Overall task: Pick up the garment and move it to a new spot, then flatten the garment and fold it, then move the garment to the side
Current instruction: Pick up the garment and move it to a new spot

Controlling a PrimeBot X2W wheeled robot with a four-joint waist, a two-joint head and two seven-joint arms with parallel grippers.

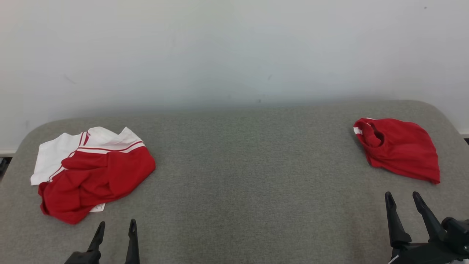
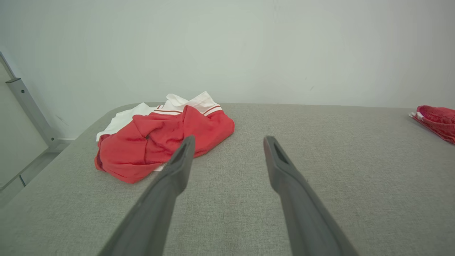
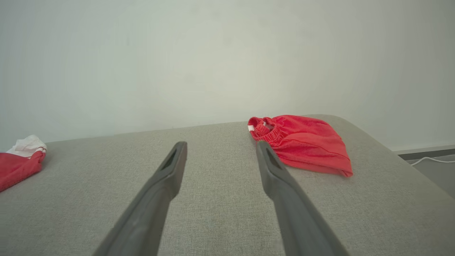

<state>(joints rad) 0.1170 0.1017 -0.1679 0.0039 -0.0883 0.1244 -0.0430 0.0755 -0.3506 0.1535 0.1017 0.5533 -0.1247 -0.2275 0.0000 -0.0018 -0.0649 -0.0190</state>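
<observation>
Red-and-white shirt (image 1: 95, 176) sits at ten o'clock. Your left gripper (image 1: 117, 222) and right gripper (image 1: 402, 194) gape wide, empty; pinch a raised fold.

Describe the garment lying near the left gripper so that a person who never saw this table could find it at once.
Start from the grey fabric-covered table against the pale wall. At its left end, just beyond the open left gripper, lies a crumpled garment. Unlike the almost all-red bundle at the right end, it is part red, part white, with thin red stripes.
</observation>
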